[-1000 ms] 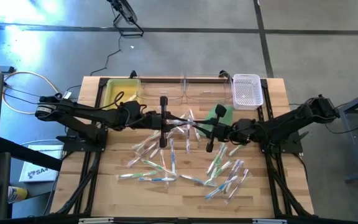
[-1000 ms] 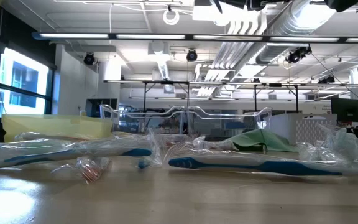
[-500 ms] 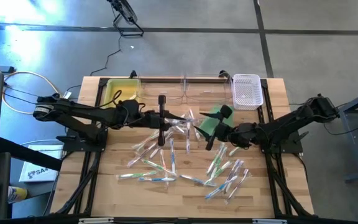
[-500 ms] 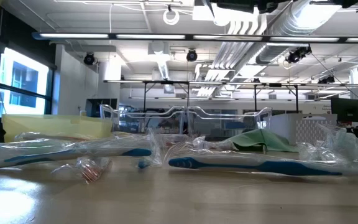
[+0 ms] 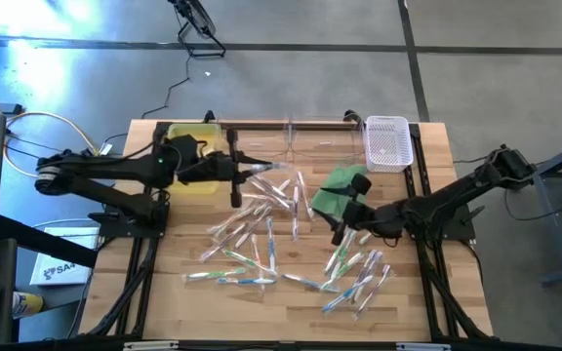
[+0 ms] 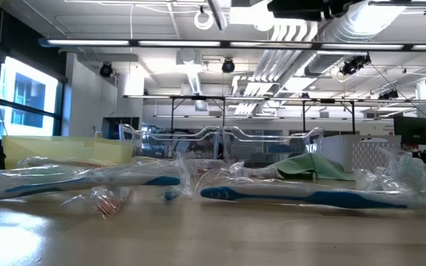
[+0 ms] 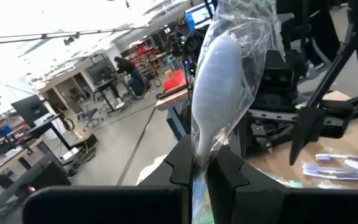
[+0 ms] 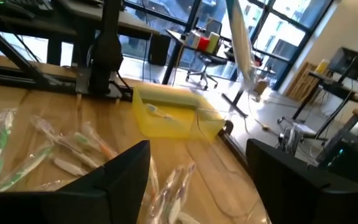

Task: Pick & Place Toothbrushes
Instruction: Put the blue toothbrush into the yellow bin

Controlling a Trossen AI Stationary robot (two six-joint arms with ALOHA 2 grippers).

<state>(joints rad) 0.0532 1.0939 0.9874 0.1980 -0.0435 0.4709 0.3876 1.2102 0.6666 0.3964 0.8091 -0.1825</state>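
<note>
The left gripper point(image 5: 234, 168) is hovering beside the yellow plastic bin point(image 5: 185, 148), its fingers point(image 7: 225, 169) clamping a whitish toothbrush in clear glossy wrapper point(image 7: 217, 87). Mid-table, the remaining wrapped toothbrushes point(image 5: 291, 244) are lying scattered on the wooden table point(image 5: 291, 312). Further right, the right gripper point(image 5: 341, 225) is hanging spread apart beside the flat green cloth point(image 5: 336, 188).

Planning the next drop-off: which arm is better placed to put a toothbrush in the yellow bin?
Left. The left gripper already clamps a wrapped toothbrush beside the yellow bin; the right gripper is open, farther away.
</note>
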